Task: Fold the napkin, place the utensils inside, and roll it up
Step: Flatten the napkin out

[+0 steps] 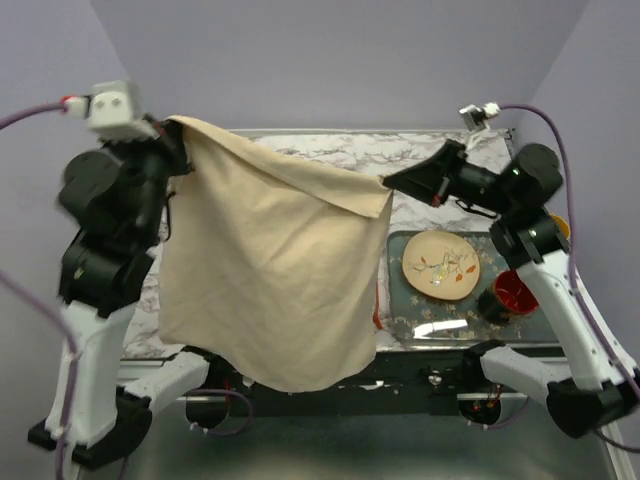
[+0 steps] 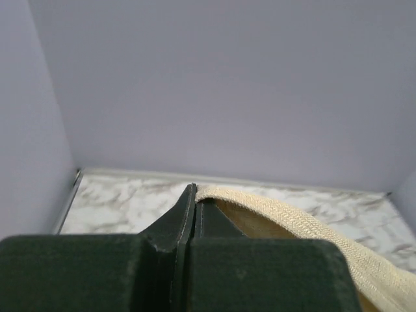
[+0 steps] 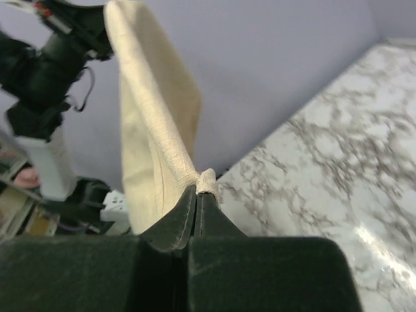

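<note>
top external view: two arms. the left gripper (image 1: 178,130) and the right gripper (image 1: 390,182) are both raised above the table (image 1: 330,150), and each is clamped on one upper corner of the napkin (image 1: 270,270). count: one napkin. it hangs between the two grippers as a loose sheet, its top edge sagging from the higher left corner down to the right corner. its lower edge hangs in front of the table's near edge. to the right of the napkin lies one dark patterned tray (image 1: 430,322). the tray carries one round tan plate (image 1: 440,263), one red cup (image 1: 516,292) and one mug with a yellow inside, mostly hidden behind the right arm. one thin orange strip (image 1: 377,305) shows at the napkin's right edge, next to the tray; what it is cannot be told. the table top is white marble with grey veins. plain lavender walls enclose it at the back and on both sides.

left wrist view: the jaws are closed, with the napkin's hemmed edge pinched between the tips. the hem runs off to the lower right. marble top and lavender wall lie beyond.

right wrist view: the jaws are closed on a napkin corner. the cloth rises to the left arm at upper left. the glossy marble top lies at right.
</note>
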`<state>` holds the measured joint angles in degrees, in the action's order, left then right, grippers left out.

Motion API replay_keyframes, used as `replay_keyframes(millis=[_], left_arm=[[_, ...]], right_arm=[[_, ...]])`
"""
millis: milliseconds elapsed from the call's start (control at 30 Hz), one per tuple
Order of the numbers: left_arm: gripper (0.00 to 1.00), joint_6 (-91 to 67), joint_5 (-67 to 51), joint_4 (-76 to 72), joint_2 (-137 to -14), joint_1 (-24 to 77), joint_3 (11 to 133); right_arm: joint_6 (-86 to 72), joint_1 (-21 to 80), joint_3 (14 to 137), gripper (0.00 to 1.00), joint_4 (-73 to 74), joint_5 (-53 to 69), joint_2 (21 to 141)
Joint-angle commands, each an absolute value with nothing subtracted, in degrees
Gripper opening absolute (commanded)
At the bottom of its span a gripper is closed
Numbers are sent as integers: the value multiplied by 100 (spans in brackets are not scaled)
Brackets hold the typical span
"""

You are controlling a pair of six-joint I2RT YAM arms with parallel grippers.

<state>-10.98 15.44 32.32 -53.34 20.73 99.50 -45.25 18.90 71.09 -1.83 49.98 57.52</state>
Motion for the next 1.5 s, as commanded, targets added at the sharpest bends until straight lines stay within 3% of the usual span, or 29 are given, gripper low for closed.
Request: replay_keyframes(millis=[0,133,200,233,267,300,333,367,433,500,600,767,800,833,933,1067,1167,1200,1267,1467], left_arm=[[0,-949,3111,3384,-7195,1786,9248],[0,-1171,2552,3621,-9520,1152,9588],[0,-898,3029,3541,-10393,1099,10225],[5,-827,3519,3585,-11268,1046,10491],[20,-609,3620,3673,-11659,985,10773],[44,-528,3665,3839,-12020,984,11176],[58,-571,3909,3910,-12284,1002,11658],[66,-641,3955,3763,-12217,1028,11620],[94,-616,3806,3805,-12060,1028,11794],[99,-780,3806,3788,-11770,1055,11708],[97,-1332,3159,3797,-11129,1055,11217],[84,-2424,1656,3683,-10301,748,9687],[69,-2591,1200,3630,-10275,651,9512],[64,-2749,734,3630,-10292,537,9266],[60,-3058,319,3516,-10179,439,8783],[54,-3313,-489,2718,-10037,554,7894],[44,-3524,-545,2707,-10309,571,7586],[36,-3672,-380,2777,-10362,571,7524],[37,-3797,-54,2900,-10415,563,7331],[56,-4104,579,3119,-10257,571,6768]], right_arm=[[-3789,1863,7312,1,1310,3473,7184],[-3562,1854,7733,1,1108,2797,8794],[-3534,1837,8092,1,942,2716,9568],[-3272,1837,8721,2,1054,2307,10363],[-3226,1776,9189,12,1211,2277,10754],[-3147,1688,9715,31,1422,2520,11149],[-2798,1635,10800,44,2094,2366,11884],[-2560,1635,11298,51,2501,2121,12153],[-1894,1608,12273,61,3666,1656,12646],[-1741,1608,12411,76,3788,1337,12683],[-1661,1626,11823,78,3709,1380,12341],[-1705,2283,10802,77,3077,994,11804],[-1688,2372,10776,72,3015,984,11856],[-1809,2504,10801,70,2936,923,11909],[-2265,2610,10872,45,2813,1394,12207],[-2663,2865,10547,40,2162,1732,12409],[-2742,3093,10626,34,2162,1758,12655],[-2760,3137,10591,34,2162,1697,12674],[-2690,3286,10530,34,2206,1337,12726],[-2057,3682,11285,42,3892,212,13289]])
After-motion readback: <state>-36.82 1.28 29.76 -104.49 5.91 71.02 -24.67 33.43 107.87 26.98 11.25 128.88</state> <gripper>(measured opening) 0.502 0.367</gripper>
